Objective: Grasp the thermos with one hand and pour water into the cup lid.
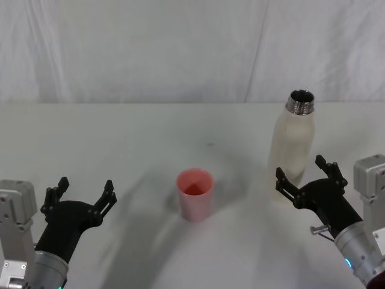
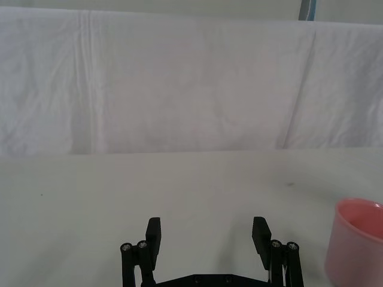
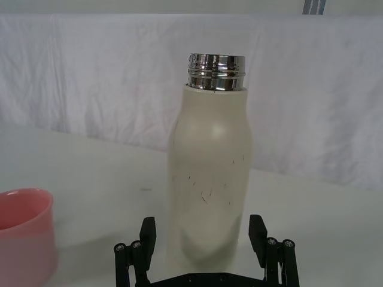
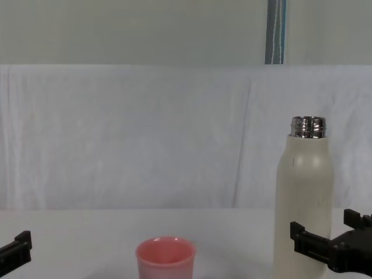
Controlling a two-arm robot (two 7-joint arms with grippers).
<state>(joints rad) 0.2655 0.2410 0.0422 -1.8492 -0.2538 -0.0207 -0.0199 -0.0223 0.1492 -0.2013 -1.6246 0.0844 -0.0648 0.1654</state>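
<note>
Just ahead of right hand: thermos

White table (matte, bare); creased white cloth backdrop behind; blue-grey vertical strip above.

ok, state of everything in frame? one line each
thermos: upright on the table, uncapped, steel neck open, not gripped.
cup lid: upright, mouth up, standing apart from the thermos to its left.
right gripper: open, its fingers short of the thermos's lower body.
left gripper: open, holding nothing, low on the left, away from the cup lid.
</note>
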